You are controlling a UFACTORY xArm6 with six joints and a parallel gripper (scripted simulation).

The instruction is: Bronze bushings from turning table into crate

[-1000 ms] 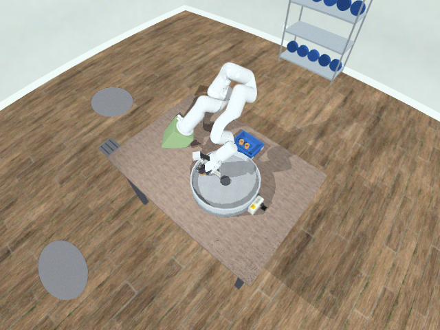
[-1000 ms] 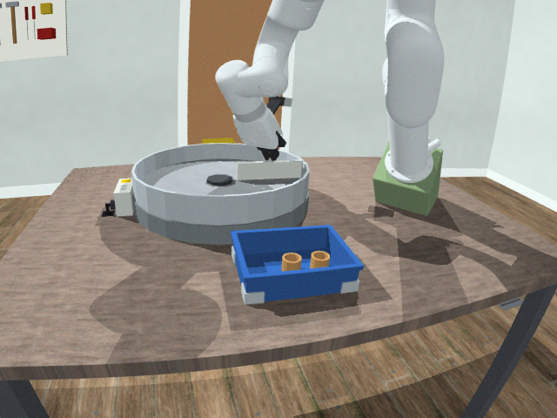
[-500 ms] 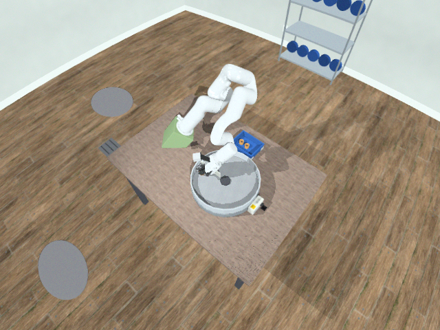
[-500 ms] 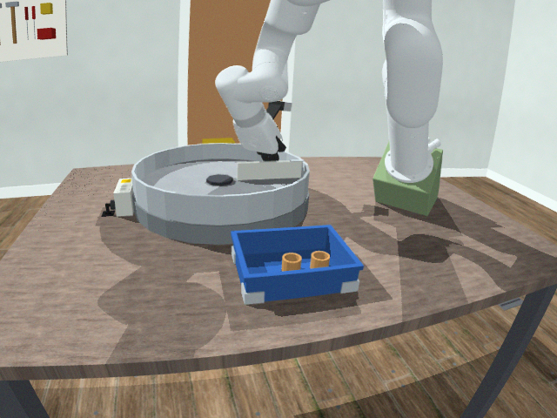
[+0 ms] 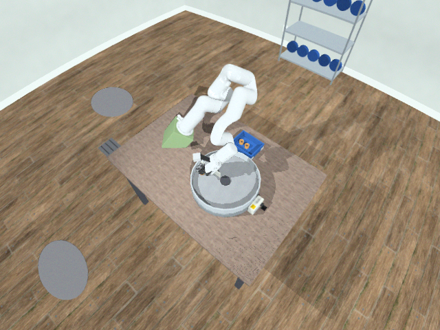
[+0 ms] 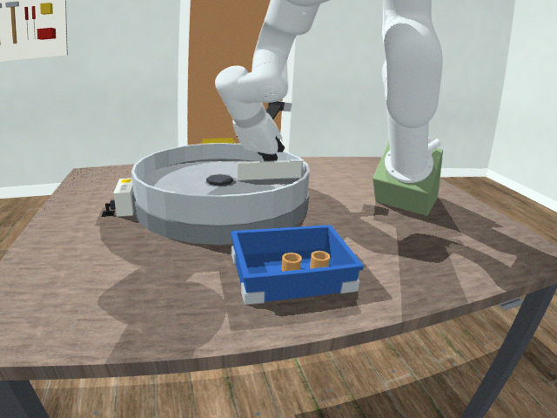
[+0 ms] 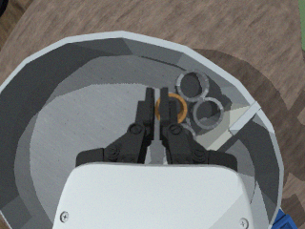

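My gripper reaches down inside the grey turning table, at its rim on the side near the arm's base. The fingers are shut on the wall of a bronze bushing, one finger outside it and one inside. Two steel bushings stand right beside it against a white guide bar. The blue crate next to the turning table holds two bronze bushings.
A dark hub sits at the turning table's centre. A white control box stands against its outer wall. The arm is mounted on a green block on the wooden table.
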